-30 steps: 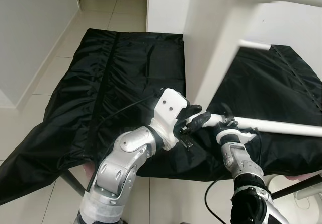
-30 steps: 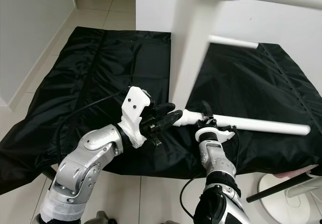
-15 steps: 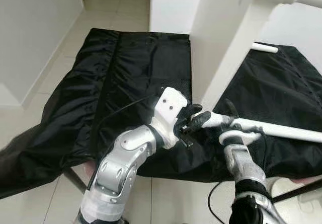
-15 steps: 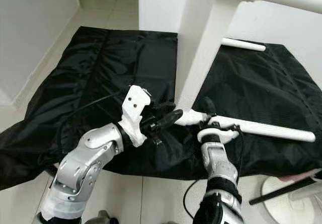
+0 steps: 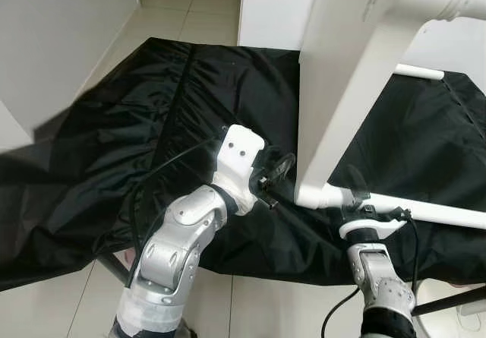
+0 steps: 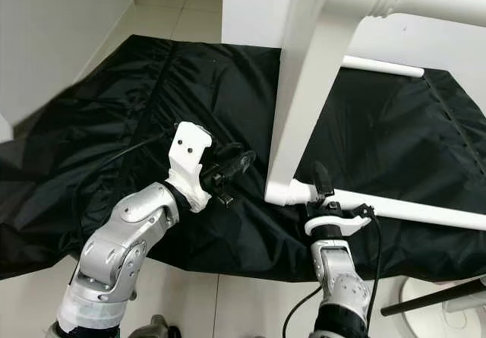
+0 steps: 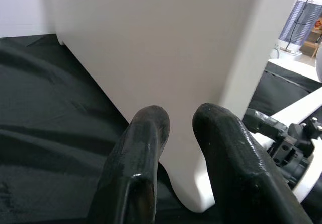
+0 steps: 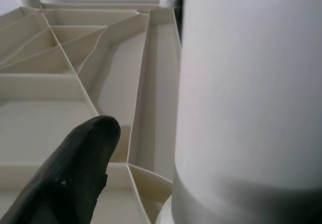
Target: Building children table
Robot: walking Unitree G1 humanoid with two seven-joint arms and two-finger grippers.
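Observation:
The white children's table top [image 5: 349, 72] stands on edge on the black cloth, tilted. A white leg [image 5: 433, 213] runs from its lower corner out to the right, lying just above the cloth. My right gripper [image 5: 357, 195] is shut on that leg close to the corner. In the right wrist view the leg [image 8: 251, 83] is beside one black finger [image 8: 75, 173], with the ribbed underside [image 8: 75, 83] behind. My left gripper [image 5: 279, 166] hovers just left of the panel's lower edge, fingers [image 7: 141, 153] apart and holding nothing. Two more legs [image 5: 419, 72] stick out higher up.
A black cloth [image 5: 190, 110] covers the low surface and hangs over its front edge. Pale tiled floor [image 5: 197, 11] lies beyond and below. A white wall [image 5: 53, 42] stands at the left. A round white base [image 6: 429, 315] sits on the floor at the lower right.
The table top has come down and nearer, and its corner now sits on the end of the held leg. My left gripper has drawn back leftward off the leg's end. The camera shifted.

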